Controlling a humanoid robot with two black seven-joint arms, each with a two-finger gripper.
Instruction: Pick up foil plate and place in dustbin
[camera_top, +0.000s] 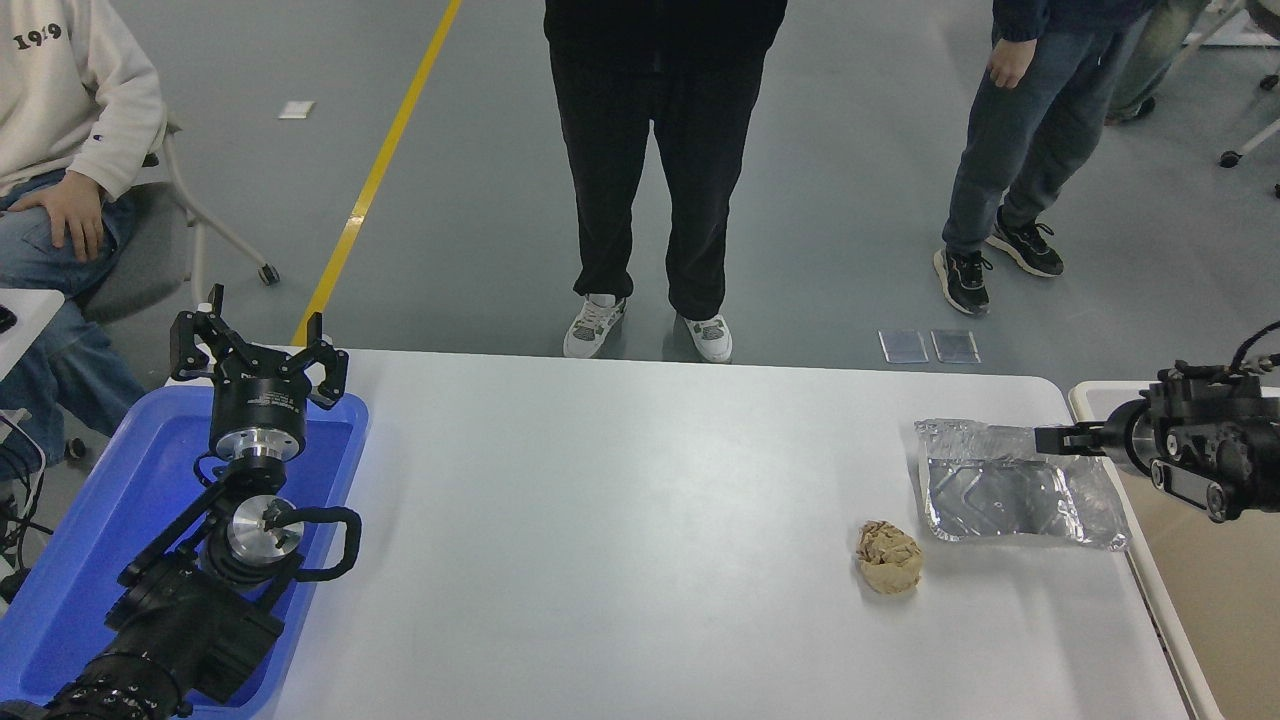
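Two arms frame a white worktop (620, 520) that fills the lower frame. At the right edge stands the beige dustbin (1215, 600), just beside the worktop's side, handy for a short carry. At lower left a blue plastic tray (60, 560) lies under the parked left claw (258, 352), whose fingers are spread wide and hold nothing. The foil plate (1010, 490) lies flat at right of centre, near the bin side, its crinkled rim offering a thin edge to pinch. The right claw (1050, 438) reaches in over the plate's upper right rim; whether it is parted or touching foil I cannot tell. Smallest, a crumpled brown paper ball (888, 556) sits just beside the plate's lower left corner
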